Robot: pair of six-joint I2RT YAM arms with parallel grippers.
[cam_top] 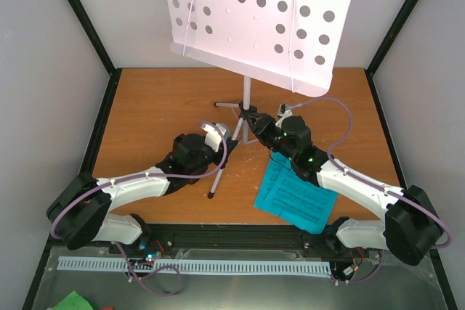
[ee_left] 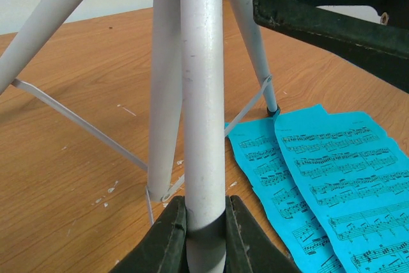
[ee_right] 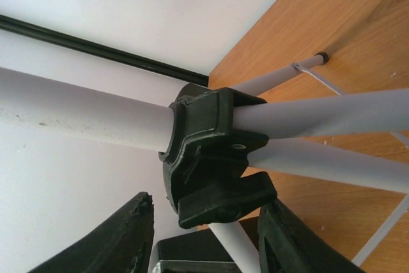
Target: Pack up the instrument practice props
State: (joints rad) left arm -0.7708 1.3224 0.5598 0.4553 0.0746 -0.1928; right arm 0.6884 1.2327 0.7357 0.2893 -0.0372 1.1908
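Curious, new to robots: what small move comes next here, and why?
Probably close the right claw on the black collar: its fingers flank it with gaps showing, while the left claw grips a white stand tube.

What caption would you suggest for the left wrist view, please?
Left pincer clamps a grey music stand tube; cyan sheet-music pages lie beside it on the table.

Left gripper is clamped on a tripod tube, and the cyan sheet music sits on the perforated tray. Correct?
Partly. The left gripper is clamped on a tripod tube, but the cyan sheet music lies flat on the table beside the tripod's feet, not on the perforated tray; the top external view shows it.
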